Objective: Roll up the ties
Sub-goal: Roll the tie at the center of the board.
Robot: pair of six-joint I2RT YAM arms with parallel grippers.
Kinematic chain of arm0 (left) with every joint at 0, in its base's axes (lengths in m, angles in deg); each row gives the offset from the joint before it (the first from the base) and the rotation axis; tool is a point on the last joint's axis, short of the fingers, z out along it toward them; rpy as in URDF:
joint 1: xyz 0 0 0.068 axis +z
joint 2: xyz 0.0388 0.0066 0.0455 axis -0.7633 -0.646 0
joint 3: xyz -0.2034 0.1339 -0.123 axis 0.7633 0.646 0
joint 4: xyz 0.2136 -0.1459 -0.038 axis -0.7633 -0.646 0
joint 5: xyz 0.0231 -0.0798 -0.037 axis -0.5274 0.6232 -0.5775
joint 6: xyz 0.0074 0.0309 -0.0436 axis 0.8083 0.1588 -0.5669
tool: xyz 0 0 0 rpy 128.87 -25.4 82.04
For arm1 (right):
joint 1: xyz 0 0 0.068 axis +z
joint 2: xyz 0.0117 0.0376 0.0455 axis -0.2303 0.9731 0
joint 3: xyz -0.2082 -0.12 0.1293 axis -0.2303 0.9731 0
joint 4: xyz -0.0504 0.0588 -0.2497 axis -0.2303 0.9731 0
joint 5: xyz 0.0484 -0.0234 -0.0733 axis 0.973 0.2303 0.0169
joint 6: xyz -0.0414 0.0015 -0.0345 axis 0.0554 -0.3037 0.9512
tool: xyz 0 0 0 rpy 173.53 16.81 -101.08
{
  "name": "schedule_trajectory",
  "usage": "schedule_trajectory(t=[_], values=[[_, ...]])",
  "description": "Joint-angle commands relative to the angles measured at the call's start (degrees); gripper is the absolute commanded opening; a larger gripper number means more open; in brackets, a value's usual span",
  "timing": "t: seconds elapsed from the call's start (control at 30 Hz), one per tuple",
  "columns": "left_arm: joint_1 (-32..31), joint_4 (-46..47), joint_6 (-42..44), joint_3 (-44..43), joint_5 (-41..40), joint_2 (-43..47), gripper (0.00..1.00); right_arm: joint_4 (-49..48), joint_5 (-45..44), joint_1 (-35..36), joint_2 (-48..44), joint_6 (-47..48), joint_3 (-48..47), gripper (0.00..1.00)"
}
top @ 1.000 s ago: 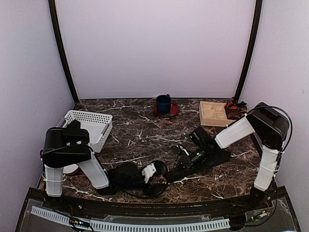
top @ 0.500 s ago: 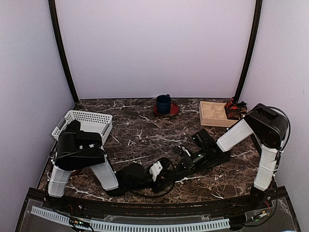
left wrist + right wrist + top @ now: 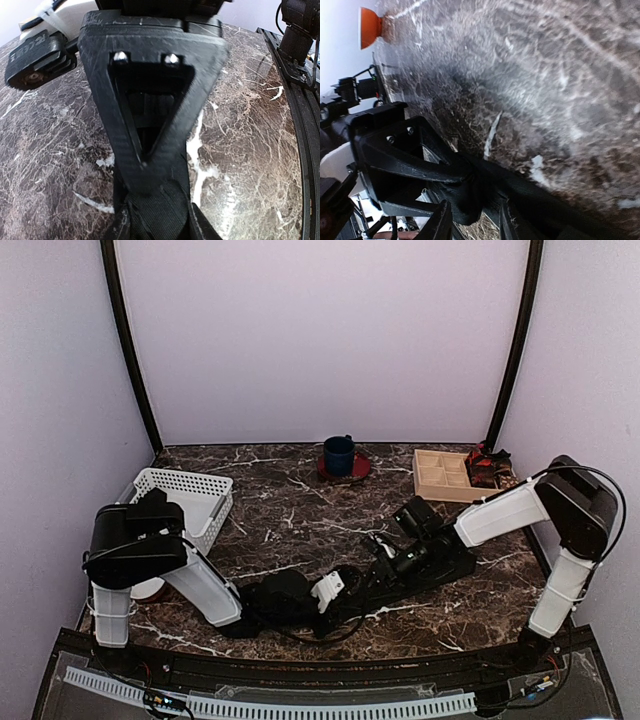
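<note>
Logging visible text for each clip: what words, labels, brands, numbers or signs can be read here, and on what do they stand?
Raised lettering on the black housing at the top left of the left wrist view: too blurred to read.
Nothing else: no text shows on the white basket, the blue cup or the wooden tray.

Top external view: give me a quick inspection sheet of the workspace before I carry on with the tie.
Surface: dark marble table with white veins.
Job's things: one black tie, bunched between both grippers; no other tie seen.
Clutter: white basket at left; blue mug on red coaster; wooden tray at the back.
Grippers: left gripper looks closed on the tie; right gripper straddles it, grip unclear.
Cables: thin black cable looping on the table near the left gripper.
Surroundings: pale walls, black corner poles.
</note>
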Motion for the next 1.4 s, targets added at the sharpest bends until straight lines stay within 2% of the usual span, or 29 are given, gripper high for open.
schedule_trajectory(t=[0.0, 0.13, 0.2, 0.3, 0.37, 0.5, 0.6, 0.77, 0.93, 1.13, 1.37], values=[[-0.1, -15.8, 0.9, 0.7, 0.9, -1.0, 0.34, 8.2, -6.4, 3.3, -0.6, -0.2, -3.4, 0.33], [0.0, -16.2, 0.5, 0.5, 1.4, -1.1, 0.34, 9.2, -7.1, 4.0, 1.1, 0.3, -5.5, 0.32], [-0.1, -16.8, 0.9, 0.2, 1.6, -1.1, 0.34, 10.4, -7.5, 4.7, 1.8, 1.4, -6.7, 0.28], [-0.1, -17.6, 1.2, 0.2, 1.6, -0.9, 0.37, 11.8, -8.0, 5.2, 2.3, 3.0, -7.2, 0.02], [-0.1, -16.8, 0.9, 1.1, 1.0, -0.2, 0.44, 11.6, -8.1, 5.1, 2.3, 3.6, -6.1, 0.0], [-0.1, -3.4, -0.1, 7.9, 0.0, 2.3, 0.67, 8.6, -8.1, 3.5, 3.7, 3.7, -2.7, 0.0], [-0.1, 8.8, 0.3, 12.6, -1.0, 1.4, 0.74, 4.6, -7.4, 1.2, 5.8, 3.5, -0.3, 0.0], [0.0, 16.0, 1.0, 12.2, 0.4, -3.5, 0.75, 0.0, -6.9, -0.9, 9.3, 3.2, 2.3, 0.0], [-0.1, 19.3, -1.2, 6.9, 2.7, -9.5, 0.74, -4.1, -9.1, -1.3, 10.3, 2.2, 6.4, 0.0], [-0.2, 19.7, -7.3, 2.8, 4.3, -12.8, 0.71, -7.5, -11.4, -1.3, 9.8, 0.9, 9.7, 0.0], [-0.4, 17.7, -11.3, 5.8, 0.5, -11.7, 0.69, -11.0, -13.5, -1.1, 7.6, -0.1, 11.6, 0.0]])
